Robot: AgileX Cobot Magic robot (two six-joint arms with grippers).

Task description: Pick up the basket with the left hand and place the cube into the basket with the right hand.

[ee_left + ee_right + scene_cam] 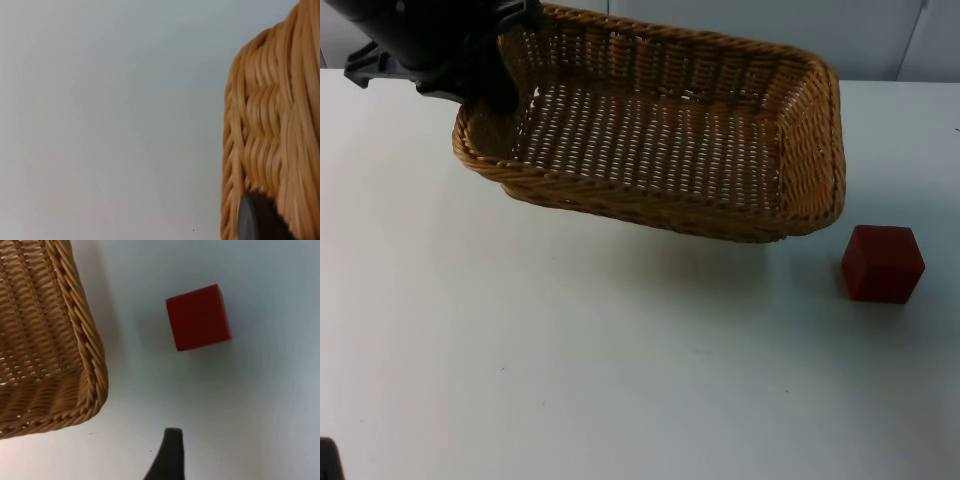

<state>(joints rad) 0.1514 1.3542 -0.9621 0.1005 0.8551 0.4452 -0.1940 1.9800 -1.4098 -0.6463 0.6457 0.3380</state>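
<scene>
At far left you see the left gripper [490, 95] clamped on the wicker basket [660, 150], its fingers hidden by the arm, holding the basket tilted above the white table [570, 380]. Right of the basket, the red cube [883, 263] sits on the table, apart from it. The right gripper [169, 460] hovers near the cube, one fingertip visible, so you cannot tell its opening.

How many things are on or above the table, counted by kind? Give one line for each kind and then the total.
Wicker basket: 1, held at one end by the left gripper, lifted and tilted.
Red cube: 1, on the table, beside the basket and apart from it.
Total: 2
</scene>
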